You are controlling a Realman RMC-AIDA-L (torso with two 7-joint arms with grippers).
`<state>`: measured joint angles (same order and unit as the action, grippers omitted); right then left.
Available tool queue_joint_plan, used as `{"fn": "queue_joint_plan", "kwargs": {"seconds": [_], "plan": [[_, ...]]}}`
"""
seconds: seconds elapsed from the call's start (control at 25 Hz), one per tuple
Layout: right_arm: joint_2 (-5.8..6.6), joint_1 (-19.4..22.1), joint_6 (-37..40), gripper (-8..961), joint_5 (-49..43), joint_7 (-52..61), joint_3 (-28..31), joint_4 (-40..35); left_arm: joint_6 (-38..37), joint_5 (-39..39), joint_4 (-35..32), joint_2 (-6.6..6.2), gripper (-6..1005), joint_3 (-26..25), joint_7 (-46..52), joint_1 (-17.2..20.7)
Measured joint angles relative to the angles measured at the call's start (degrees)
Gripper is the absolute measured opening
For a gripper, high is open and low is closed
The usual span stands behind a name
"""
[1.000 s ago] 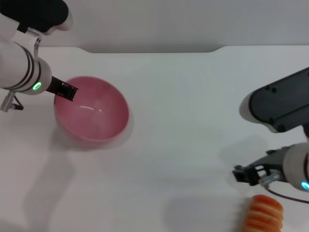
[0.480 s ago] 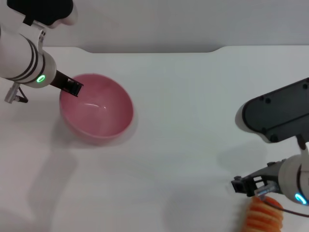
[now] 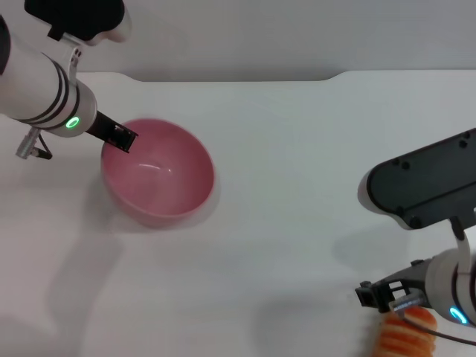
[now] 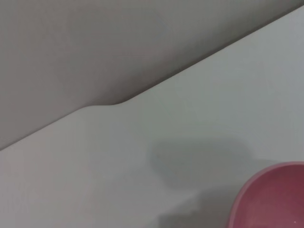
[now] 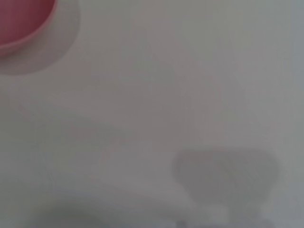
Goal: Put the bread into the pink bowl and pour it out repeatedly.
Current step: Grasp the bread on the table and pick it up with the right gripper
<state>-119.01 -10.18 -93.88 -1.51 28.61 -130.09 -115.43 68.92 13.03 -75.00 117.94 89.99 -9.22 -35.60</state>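
At the far left of the head view, the left gripper sits at the far-left rim of the pink bowl, its dark tip touching or overlapping the rim edge; it is pinching the rim, though the fingers merge into one dark block. The pink bowl stands upright on the white table, its glossy inside bare, with a small highlight near the bottom. The left wrist view shows only a curved slice of the same bowl's rim at the corner of the picture, with the table edge and the grey floor beyond it running diagonally across. Moving rightward, the middle of the table holds only soft shadows. At the lower right, well apart from the bowl, the right gripper hangs low over the table, right above the end of the bread, whose orange ridged top with pale stripes shows at the bottom edge of the head view, partly cut off by the frame. The gripper's dark tip lies just beside or touching the loaf's upper end; how wide its fingers stand cannot be told. The right wrist view shows blurred white tabletop, a faint shadow, and a piece of the pink bowl in one corner.
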Motion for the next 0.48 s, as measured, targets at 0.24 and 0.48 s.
{"fn": "queue_joint_plan", "kwargs": {"seconds": [0.24, 0.48], "plan": [[-0.08, 0.41, -1.18, 753, 0.5, 0.08, -0.33, 0.77, 0.49, 0.0, 0.24, 0.0, 46, 0.01, -0.04, -0.17], [-0.09, 0.39, -3.73, 753, 1.98, 0.0, -1.58, 0.55, 1.41, 0.01, -0.31, 0.06, 46, -0.32, -0.69, -0.32]]}}
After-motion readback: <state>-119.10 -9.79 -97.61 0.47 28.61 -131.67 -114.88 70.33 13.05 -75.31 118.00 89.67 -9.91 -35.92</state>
